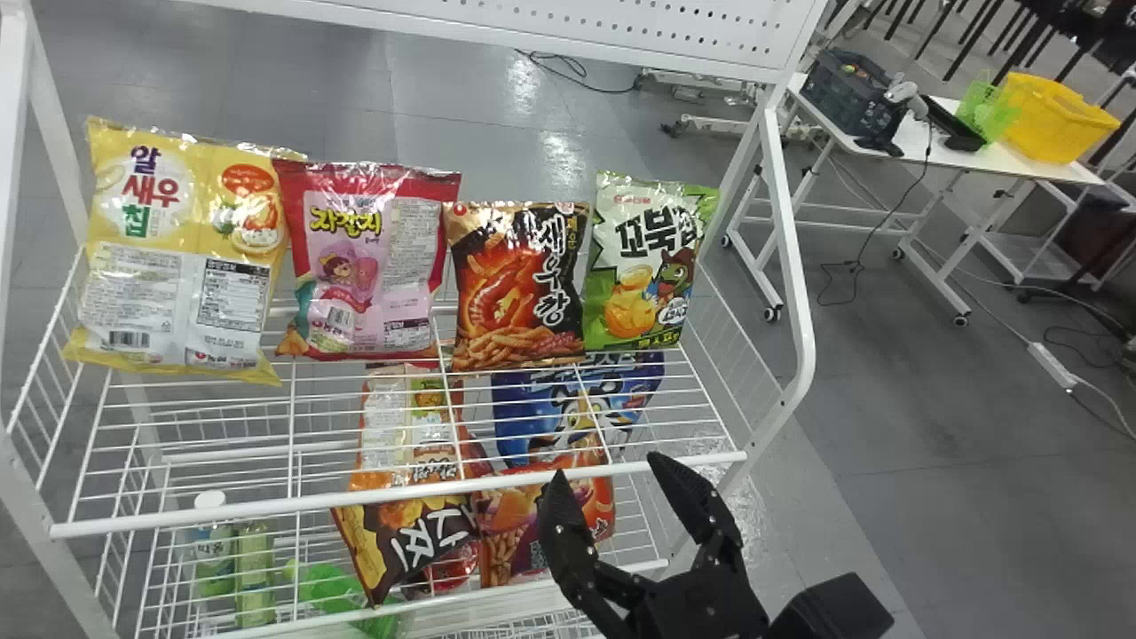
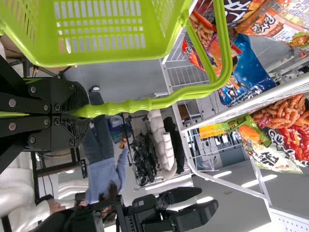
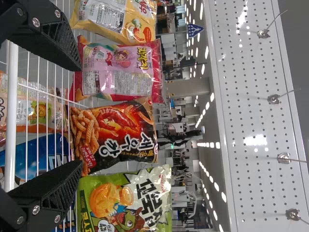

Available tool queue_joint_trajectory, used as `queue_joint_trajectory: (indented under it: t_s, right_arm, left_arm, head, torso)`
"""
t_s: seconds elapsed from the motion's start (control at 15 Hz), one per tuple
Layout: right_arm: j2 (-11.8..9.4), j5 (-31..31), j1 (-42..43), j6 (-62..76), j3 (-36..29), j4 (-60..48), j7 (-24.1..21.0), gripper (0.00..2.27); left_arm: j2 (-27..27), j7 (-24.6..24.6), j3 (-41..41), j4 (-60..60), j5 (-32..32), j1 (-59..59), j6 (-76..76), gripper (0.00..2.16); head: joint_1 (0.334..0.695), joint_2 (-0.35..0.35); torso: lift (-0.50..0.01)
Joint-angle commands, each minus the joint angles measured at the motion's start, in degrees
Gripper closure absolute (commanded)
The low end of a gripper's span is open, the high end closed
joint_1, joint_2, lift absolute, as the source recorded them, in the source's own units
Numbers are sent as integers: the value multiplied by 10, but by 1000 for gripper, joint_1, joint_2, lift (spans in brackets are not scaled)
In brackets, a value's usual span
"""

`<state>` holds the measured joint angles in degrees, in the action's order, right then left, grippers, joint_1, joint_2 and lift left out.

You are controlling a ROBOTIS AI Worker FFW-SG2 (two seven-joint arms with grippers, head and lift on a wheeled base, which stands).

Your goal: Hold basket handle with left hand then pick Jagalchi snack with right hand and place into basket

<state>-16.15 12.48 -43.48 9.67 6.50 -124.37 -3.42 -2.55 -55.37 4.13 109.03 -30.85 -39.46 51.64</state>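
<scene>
My right gripper (image 1: 612, 488) is in front of the rack's upper shelf edge at the lower right of the head view, fingers apart and nothing between them. On the upper shelf the pink and red Jagalchi snack (image 1: 368, 257) stands between a yellow bag and an orange-black bag. In the right wrist view the Jagalchi bag (image 3: 118, 70) lies beyond the spread right gripper (image 3: 72, 116), nearer its upper finger. My left gripper (image 2: 77, 111) is shut on the green handle (image 2: 137, 105) of the basket (image 2: 101, 57), away from the shelf bags.
A yellow bag (image 1: 177, 257), an orange-black bag (image 1: 519, 284) and a green bag (image 1: 648, 257) share the upper shelf. Its white front rail (image 1: 399, 493) runs between gripper and bags. More bags lie on the lower shelf, with bottles (image 1: 256, 577) at its left.
</scene>
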Motion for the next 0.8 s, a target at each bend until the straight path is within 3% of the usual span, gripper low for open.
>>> queue_joint_trajectory:
  t_s: [0.0, 0.73]
  right_arm:
    - [0, -1, -1, 2, 0, 0, 1, 137]
    - [-3, -4, 2, 4, 5, 0, 2, 137]
  left_arm:
    - [0, 0, 0, 0, 0, 0, 0, 1521]
    - [0, 1, -1, 1, 2, 1, 0, 1521]
  head:
    - [695, -344]
    - [695, -340]
  torso:
    - [-10]
    - [-10]
